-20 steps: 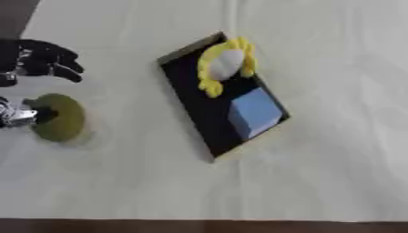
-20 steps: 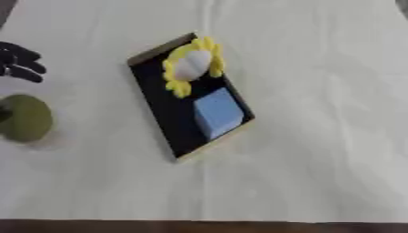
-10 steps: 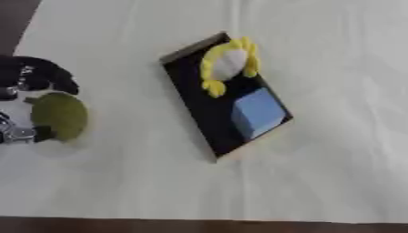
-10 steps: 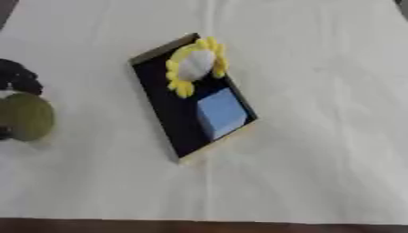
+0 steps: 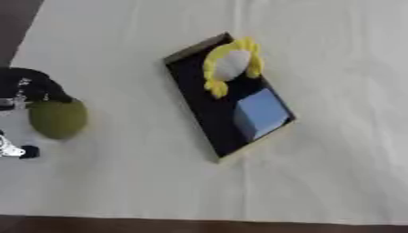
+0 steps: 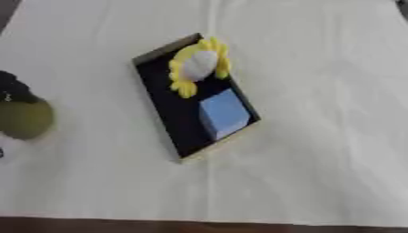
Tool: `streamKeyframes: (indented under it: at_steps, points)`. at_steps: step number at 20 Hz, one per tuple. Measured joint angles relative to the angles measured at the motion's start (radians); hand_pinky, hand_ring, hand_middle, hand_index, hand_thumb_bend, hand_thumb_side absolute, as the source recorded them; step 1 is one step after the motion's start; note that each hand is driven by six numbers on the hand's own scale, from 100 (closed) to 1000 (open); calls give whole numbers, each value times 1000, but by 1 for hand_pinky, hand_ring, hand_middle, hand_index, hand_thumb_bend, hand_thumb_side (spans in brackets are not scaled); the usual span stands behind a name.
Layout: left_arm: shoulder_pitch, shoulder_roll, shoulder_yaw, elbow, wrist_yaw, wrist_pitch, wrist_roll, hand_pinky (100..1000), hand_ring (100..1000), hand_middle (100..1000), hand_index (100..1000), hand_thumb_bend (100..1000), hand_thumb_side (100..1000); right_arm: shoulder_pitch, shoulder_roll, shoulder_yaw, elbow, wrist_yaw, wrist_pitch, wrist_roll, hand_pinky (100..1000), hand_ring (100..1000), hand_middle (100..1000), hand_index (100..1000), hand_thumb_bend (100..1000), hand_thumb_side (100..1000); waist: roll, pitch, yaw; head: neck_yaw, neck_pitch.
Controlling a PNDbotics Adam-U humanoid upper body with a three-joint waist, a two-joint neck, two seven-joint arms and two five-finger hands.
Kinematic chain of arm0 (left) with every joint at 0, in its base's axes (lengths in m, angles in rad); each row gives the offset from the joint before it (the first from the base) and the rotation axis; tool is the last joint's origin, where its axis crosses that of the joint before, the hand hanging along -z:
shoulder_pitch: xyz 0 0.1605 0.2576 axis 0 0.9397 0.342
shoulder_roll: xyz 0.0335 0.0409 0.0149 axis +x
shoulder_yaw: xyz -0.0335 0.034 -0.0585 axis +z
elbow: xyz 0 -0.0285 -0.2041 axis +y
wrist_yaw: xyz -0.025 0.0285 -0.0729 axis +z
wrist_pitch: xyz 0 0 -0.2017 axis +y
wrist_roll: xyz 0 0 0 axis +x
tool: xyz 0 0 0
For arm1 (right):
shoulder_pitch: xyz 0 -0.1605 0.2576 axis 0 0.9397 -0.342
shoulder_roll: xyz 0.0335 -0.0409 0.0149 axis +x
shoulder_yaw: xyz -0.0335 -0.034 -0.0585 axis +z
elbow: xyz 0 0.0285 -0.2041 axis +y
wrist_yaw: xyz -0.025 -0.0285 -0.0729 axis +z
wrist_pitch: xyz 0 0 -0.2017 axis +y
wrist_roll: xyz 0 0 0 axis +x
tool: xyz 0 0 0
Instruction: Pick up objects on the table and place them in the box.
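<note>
At the view's left edge, the left hand (image 5: 32,88) has its dark fingers curled over the top of an olive-green round object (image 5: 57,119), which sits just below them on the white-covered table (image 5: 334,173). Well to the right of the hand lies the tilted black box (image 5: 209,123), holding a yellow-and-white item (image 5: 231,66) at its far end and a blue block (image 5: 260,113) nearer.
</note>
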Motion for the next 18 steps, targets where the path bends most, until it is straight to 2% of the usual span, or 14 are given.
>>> streamKeyframes:
  at_steps: [1, 6, 8, 9, 12, 13, 15, 18]
  points:
    - [-3, -1, 2, 7, 0, -1, 1, 919, 848, 712, 897, 424, 162, 0, 2, -1, 0, -1, 1, 1, 882, 782, 599, 758, 100, 403, -1, 0, 0, 0, 0]
    - [-13, -21, 10, 29, 13, -1, 1, 903, 814, 671, 865, 218, 206, 9, 13, -3, 0, -6, 5, 5, 883, 781, 598, 757, 100, 405, -5, 0, 0, 1, -4]
    - [-16, -27, 10, 29, 20, -1, 1, 897, 809, 670, 859, 182, 211, 9, 16, -5, 0, -7, 6, 5, 883, 781, 597, 756, 100, 405, -4, 0, 0, 1, -7]
    - [-18, -27, 10, 28, 23, -1, 1, 885, 795, 657, 844, 130, 214, 9, 16, -6, 0, -7, 7, 6, 883, 780, 597, 756, 100, 405, -5, 0, 0, 1, -7]
    - [-22, -31, 10, 27, 31, 3, -3, 815, 743, 606, 792, 100, 206, 10, 17, -7, 0, -10, 8, 7, 883, 780, 596, 755, 100, 407, -5, 0, 0, 1, -7]
    - [-25, -35, 11, 27, 32, 4, -2, 735, 683, 559, 745, 100, 195, 10, 18, -7, 0, -11, 9, 7, 884, 779, 596, 755, 100, 410, -5, 0, 0, 1, -7]
    - [-33, -40, 17, 27, 35, 12, 11, 673, 628, 518, 691, 100, 187, 16, 21, -7, 0, -12, 9, 7, 884, 778, 595, 754, 100, 409, -5, 0, 0, 1, -7]
    - [-43, -48, 23, 20, 43, 30, 83, 642, 595, 492, 658, 100, 171, 18, 25, -9, 0, -15, 10, 6, 884, 777, 594, 754, 100, 412, -5, 0, -1, 1, -7]
